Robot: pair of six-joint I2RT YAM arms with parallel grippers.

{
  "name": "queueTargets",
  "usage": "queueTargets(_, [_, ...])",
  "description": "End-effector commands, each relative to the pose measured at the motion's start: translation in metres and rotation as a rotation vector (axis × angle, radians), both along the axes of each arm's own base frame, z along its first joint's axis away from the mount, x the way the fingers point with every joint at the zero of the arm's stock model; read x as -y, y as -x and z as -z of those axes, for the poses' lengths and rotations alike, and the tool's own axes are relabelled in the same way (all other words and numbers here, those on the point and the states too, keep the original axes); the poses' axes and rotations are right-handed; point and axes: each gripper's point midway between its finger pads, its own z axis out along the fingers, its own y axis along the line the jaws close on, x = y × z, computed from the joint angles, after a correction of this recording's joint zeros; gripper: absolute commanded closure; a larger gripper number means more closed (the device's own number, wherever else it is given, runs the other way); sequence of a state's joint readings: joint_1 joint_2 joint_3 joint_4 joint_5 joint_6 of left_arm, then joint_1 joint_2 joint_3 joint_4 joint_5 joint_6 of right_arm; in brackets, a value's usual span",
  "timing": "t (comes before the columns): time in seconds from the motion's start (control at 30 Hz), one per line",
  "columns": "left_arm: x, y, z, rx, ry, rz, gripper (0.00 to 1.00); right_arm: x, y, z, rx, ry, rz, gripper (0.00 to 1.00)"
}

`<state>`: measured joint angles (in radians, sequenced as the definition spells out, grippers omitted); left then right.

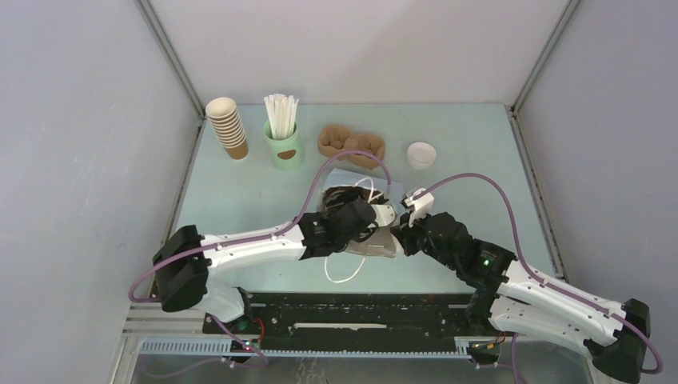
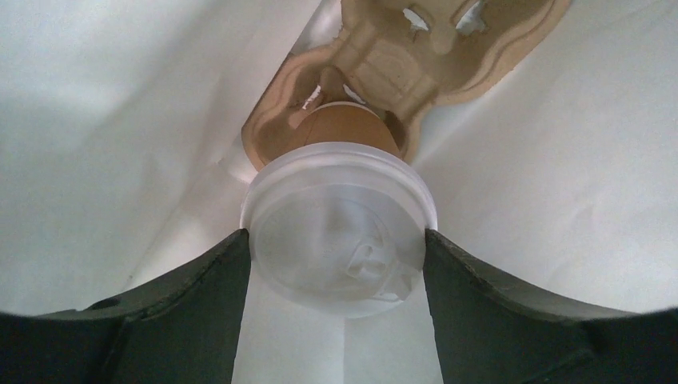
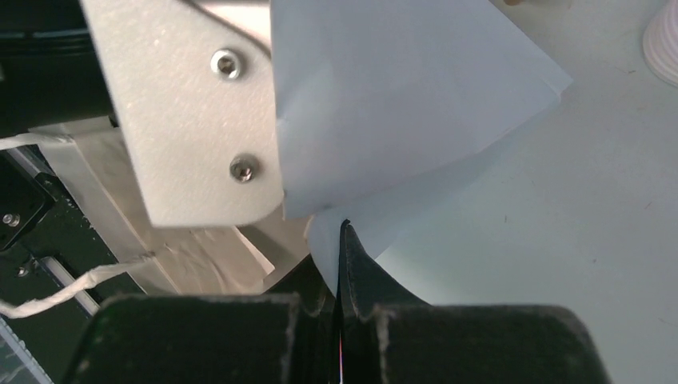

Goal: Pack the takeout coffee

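Left wrist: my left gripper point(image 2: 337, 268) clamps the takeout coffee point(image 2: 340, 216) inside the paper bag point(image 2: 120, 120) (right gripper point(image 3: 342, 236) pinching its edge); I'd seat it squarely in the pulp carrier point(image 2: 416, 60) before releasing

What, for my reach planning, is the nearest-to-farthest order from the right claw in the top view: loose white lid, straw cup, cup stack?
1. loose white lid, back right
2. straw cup, back centre-left
3. cup stack, far back left
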<state>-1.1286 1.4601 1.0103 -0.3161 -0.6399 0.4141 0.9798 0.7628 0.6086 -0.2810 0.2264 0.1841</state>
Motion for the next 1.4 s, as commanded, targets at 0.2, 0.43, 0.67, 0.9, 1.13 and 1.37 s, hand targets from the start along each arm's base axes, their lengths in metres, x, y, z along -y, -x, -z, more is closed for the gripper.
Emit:
queueTargets(0.2, [-0.013,-0.024,0.028,-0.034,-0.050,-0.032,0.56,-0.014,0.009,-0.012,-0.015,-0.057,-0.082,1.00])
queueTargets(0.43, [-0.011,-0.033,0.041,-0.055,-0.054,-0.067,0.53,-0.013,0.008,-0.012,-0.019,-0.056,-0.082,1.00])
queueTargets(0.67, [-0.011,-0.033,0.038,-0.081,-0.034,-0.073,0.42,-0.012,0.008,-0.016,-0.007,-0.068,-0.083,1.00])
queueTargets(0.9, [-0.016,-0.019,0.007,-0.116,0.045,-0.085,0.21,-0.011,0.007,-0.018,-0.006,-0.077,-0.075,1.00])
queueTargets(1.13, [-0.018,-0.004,-0.010,-0.133,0.136,-0.097,0.11,-0.013,0.006,-0.018,-0.013,-0.079,-0.075,1.00])
queueTargets(1.37, [-0.022,-0.002,-0.011,-0.115,0.140,-0.120,0.02,-0.014,0.007,-0.018,-0.020,-0.080,-0.079,1.00])
